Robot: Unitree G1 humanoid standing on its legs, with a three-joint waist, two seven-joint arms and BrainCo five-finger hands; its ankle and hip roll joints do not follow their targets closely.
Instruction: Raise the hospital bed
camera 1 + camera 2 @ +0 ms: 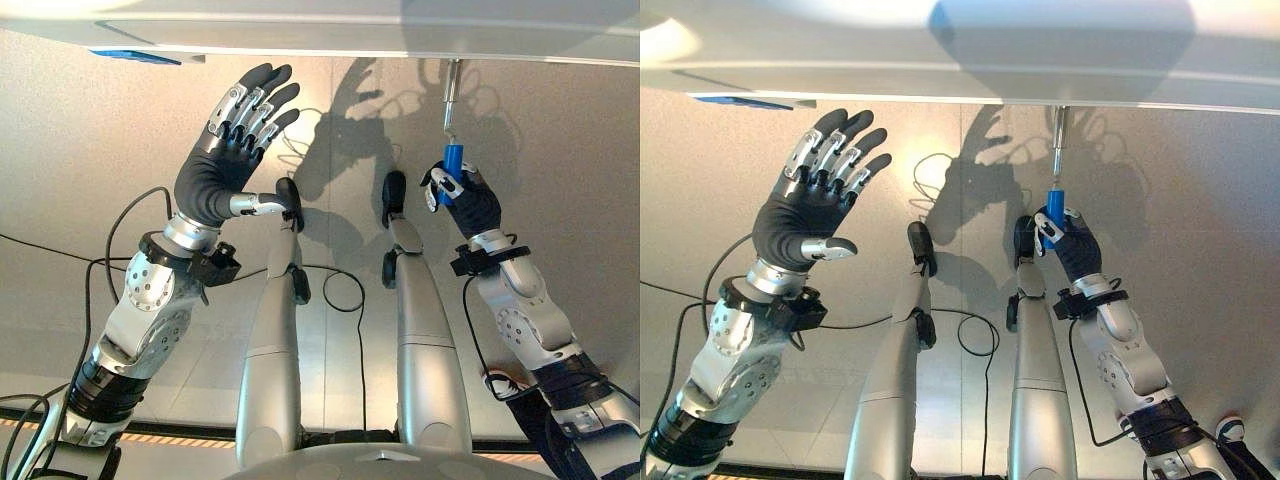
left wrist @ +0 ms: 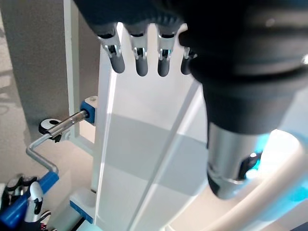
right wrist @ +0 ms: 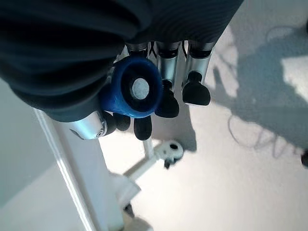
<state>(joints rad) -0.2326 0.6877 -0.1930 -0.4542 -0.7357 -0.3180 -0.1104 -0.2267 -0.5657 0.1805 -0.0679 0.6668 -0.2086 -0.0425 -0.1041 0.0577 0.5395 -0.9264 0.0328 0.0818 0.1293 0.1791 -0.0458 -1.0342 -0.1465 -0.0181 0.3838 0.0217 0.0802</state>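
Note:
The white footboard of the hospital bed (image 1: 330, 25) runs along the far edge of the eye views. A metal crank (image 2: 45, 144) sticks out from under it and ends in a blue handle (image 1: 452, 160). My right hand (image 1: 462, 197) is shut on that blue handle (image 3: 137, 89), fingers curled round it. My left hand (image 1: 232, 140) is raised in the air to the left, open with fingers spread, holding nothing. It hovers just short of the bed's white end panel (image 2: 144, 159).
Beige floor (image 1: 80, 150) spreads below the bed end. A blue fitting (image 1: 135, 55) sits under the bed's edge at the left. The crank's shaft enters a blue bracket (image 2: 90, 110) on the bed frame.

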